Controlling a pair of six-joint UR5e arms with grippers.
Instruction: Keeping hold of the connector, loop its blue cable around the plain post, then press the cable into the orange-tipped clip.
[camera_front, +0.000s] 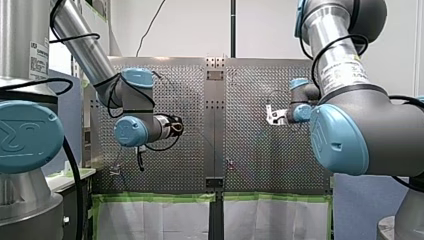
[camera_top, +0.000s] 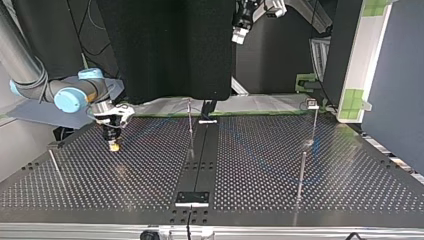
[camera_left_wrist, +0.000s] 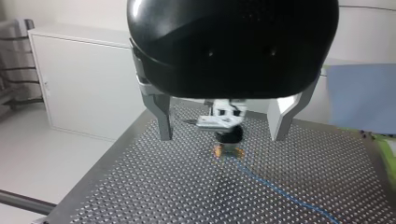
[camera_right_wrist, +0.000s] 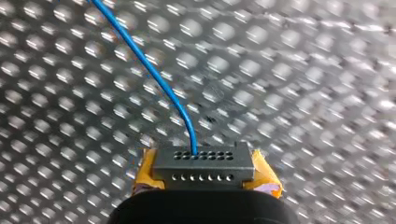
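My right gripper (camera_right_wrist: 204, 183) is shut on a small grey connector (camera_right_wrist: 203, 162), with its yellow pads (camera_right_wrist: 144, 176) on either side of it. A blue cable (camera_right_wrist: 154, 74) rises from the connector's row of holes and runs off over the perforated table (camera_right_wrist: 303, 93). In the top view my right gripper (camera_top: 114, 144) hangs just above the table at the left. My left gripper (camera_left_wrist: 222, 137) stands open and empty, high above the table, looking down at my right gripper (camera_left_wrist: 227, 148) and the blue cable (camera_left_wrist: 280, 192) trailing from it.
Thin upright posts stand on the table: one (camera_top: 190, 125) near the middle strip, two (camera_top: 301, 175) (camera_top: 314, 122) at the top view's right, and one (camera_top: 56, 167) at its left. I cannot tell which has the orange tip.
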